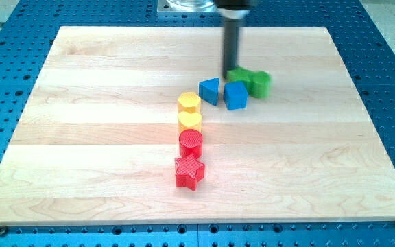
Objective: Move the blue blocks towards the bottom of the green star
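Right now we have our rod hanging down over the far middle of the wooden board (81,68), with my tip (231,74) set just behind the cluster of blue and green blocks. It carries no jaws at all, so nothing is held; it can only shove.

Two blue blocks sit side by side near the tip: a blue triangle (210,90) to the left and a blue cube (236,95) to its right, close together but seemingly just apart. Behind the cube lies a green block (239,74), partly hidden by the cube and blurred, so we cannot make out its shape for sure; we take it for the star. Another green block (260,83) stands to its right, touching or nearly so.

Nearer to us, a column runs down the board: a yellow hexagon (189,103), a yellow heart (190,121), a red cylinder (190,143) and a red star (189,173).

We judge the blues to be almost in place, the cube already at the star's near side. Next, we think, the triangle wants a short push rightward, approached from its left without nudging the yellow hexagon.
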Motion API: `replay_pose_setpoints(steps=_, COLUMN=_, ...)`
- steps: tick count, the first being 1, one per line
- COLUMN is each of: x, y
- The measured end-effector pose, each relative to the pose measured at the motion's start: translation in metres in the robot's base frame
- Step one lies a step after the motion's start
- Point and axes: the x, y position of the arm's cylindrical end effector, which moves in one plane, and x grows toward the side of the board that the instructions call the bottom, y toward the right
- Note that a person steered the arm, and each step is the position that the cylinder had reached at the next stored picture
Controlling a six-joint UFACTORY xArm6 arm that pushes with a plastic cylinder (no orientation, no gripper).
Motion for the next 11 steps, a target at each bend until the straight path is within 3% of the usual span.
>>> replay_pose_setpoints(steps=2, x=-0.024, y=-0.088)
replay_pose_setpoints(steps=3, x=0.013, y=-0.146)
replay_pose_setpoints(steps=5, x=0.053, y=-0.008)
replay_pose_setpoints(steps=8, x=0.050, y=-0.052)
replay_pose_setpoints(steps=10, x=0.071, y=-0.083)
replay_pose_setpoints(steps=11, x=0.106, y=-0.094)
